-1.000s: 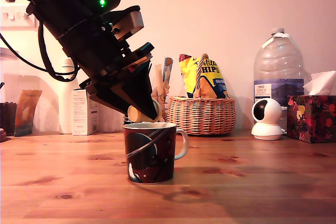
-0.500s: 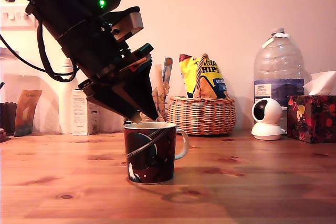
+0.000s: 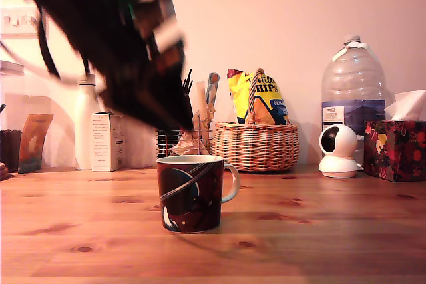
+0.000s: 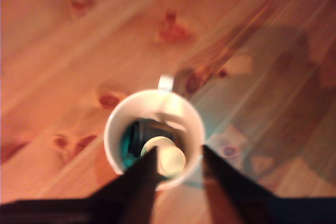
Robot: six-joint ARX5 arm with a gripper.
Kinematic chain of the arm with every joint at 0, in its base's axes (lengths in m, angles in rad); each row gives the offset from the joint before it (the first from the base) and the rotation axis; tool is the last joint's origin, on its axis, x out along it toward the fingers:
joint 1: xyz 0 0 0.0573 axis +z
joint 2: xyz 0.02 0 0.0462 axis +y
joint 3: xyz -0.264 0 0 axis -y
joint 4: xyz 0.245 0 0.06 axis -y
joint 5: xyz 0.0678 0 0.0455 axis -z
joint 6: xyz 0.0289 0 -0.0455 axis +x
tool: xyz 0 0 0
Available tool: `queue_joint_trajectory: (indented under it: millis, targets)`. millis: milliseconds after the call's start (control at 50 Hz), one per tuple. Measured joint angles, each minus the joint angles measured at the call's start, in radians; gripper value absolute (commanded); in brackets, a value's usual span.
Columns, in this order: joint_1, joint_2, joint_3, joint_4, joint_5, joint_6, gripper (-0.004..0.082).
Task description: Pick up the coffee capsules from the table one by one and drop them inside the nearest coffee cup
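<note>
The coffee cup (image 3: 191, 194), dark with a swirling pattern and a white rim, stands on the wooden table (image 3: 319, 231). My gripper (image 3: 177, 122) is motion-blurred in the exterior view and hangs a short way above the cup's rim, toward that view's left. From the wrist view I look straight down into the cup (image 4: 113, 129). One cream coffee capsule (image 4: 167, 159) lies inside it. My gripper (image 4: 178, 153) is open, its two dark fingers spread wider than the capsule and holding nothing. No other capsules show on the table.
Behind the cup stand a wicker basket (image 3: 256, 145) holding a yellow crisp bag (image 3: 256, 98), a large water bottle (image 3: 353, 94), a white round camera (image 3: 338, 151) and a tissue box (image 3: 396, 147). A white carton (image 3: 106, 141) stands at the back on the exterior view's left.
A second ago my gripper held a capsule just over the cup's rim. It has let go, the capsule lies in the cup, and the arm is rising quickly.
</note>
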State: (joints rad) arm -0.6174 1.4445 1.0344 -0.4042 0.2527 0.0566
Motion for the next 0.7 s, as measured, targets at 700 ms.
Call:
queue_joint_trajectory:
  millis: [700]
  targets:
    - [0.248,-0.366,-0.408,0.193,-0.037,-0.051,-0.0019]
